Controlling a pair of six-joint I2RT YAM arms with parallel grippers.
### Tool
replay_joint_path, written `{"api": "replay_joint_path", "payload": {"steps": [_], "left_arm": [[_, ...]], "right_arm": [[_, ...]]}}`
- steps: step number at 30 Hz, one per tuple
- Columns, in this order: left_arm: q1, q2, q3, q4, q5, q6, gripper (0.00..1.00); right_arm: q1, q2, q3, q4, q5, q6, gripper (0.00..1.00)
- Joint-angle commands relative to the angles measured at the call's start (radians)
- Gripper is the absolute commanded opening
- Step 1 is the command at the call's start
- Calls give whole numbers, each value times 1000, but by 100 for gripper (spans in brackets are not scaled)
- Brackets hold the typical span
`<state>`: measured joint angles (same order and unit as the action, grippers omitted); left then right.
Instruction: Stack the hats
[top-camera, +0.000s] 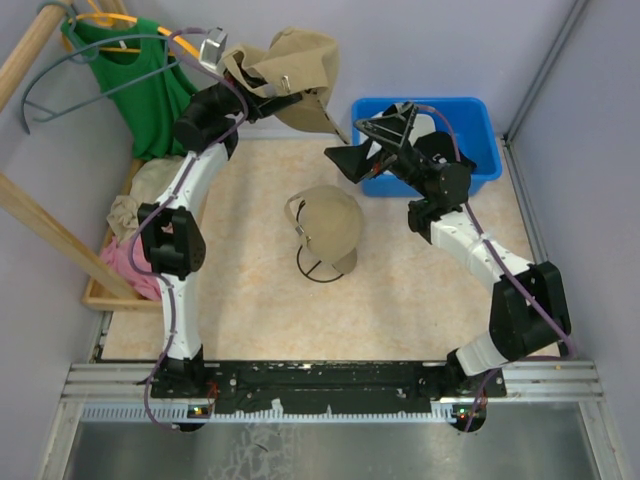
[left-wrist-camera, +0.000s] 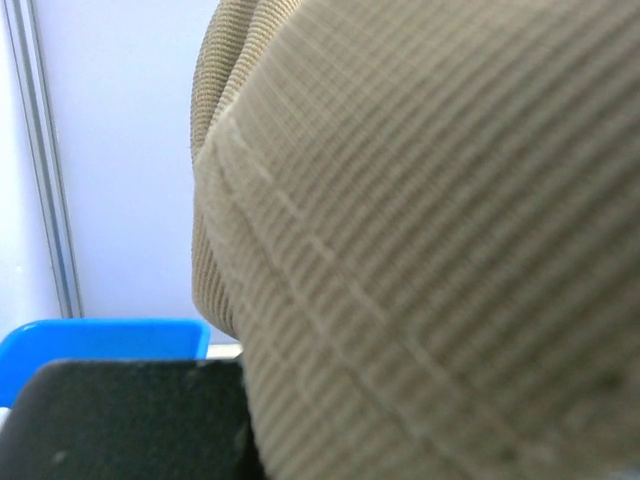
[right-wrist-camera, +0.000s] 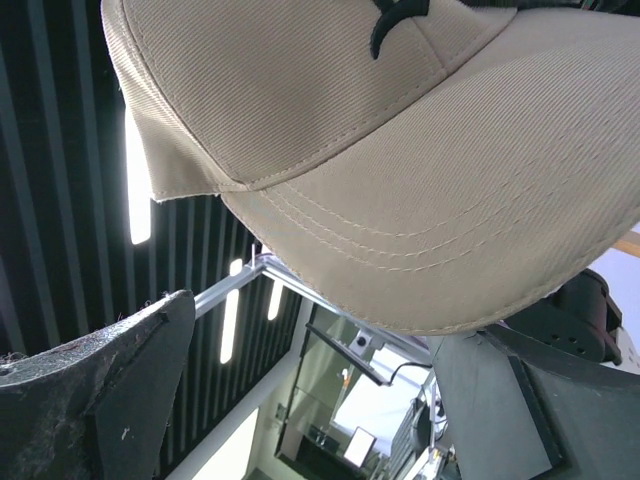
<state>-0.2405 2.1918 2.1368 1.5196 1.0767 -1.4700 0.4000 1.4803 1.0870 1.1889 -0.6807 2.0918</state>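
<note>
The left gripper, at the end of the arm that reaches to the far left of the table, has its black jaws pressed together on a raised tan cap. This is a soft, ribbed-fabric baseball cap with a curved brim, held in the air above the table's far edge. In the left wrist view the cap's fabric fills about the right two thirds of the frame. Its stitched seams run diagonally, and one black finger shows at the bottom edge.

The right gripper is just beside the lower right of the raised tan cap, with its jaws spread wide and nothing between them. The right wrist view looks upward. Its two dark fingers stand far apart in the lower corners. The cap's crown and brim, marked with a dark embroidered logo, hang overhead without touching the fingers.

Farther out, a second tan cap sits in the middle of the pale beige table. It rests on a dark wire-frame stand, well apart from both grippers. A blue plastic bin stands at the far right, behind the right gripper. A green garment on a hanger hangs in the far left corner. A shallow wooden tray along the left edge holds crumpled beige and pink cloth.
</note>
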Motion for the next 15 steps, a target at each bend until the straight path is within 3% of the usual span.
{"api": "replay_joint_path", "payload": {"steps": [1,11,14,15], "left_arm": [[-7,-83,-20,184,-52,-78,0],[-58,-162,-117,227,-56,-82,0],[-70,-161,-132,244,-59,-90,0],[-75,-162,-137,249,-61,-92,0]], "right_arm": [[16,3,19,54,24,238,94],[17,45,57,51,40,236,77],[19,56,78,49,47,235,61],[20,59,81,49,50,236,49]]}}
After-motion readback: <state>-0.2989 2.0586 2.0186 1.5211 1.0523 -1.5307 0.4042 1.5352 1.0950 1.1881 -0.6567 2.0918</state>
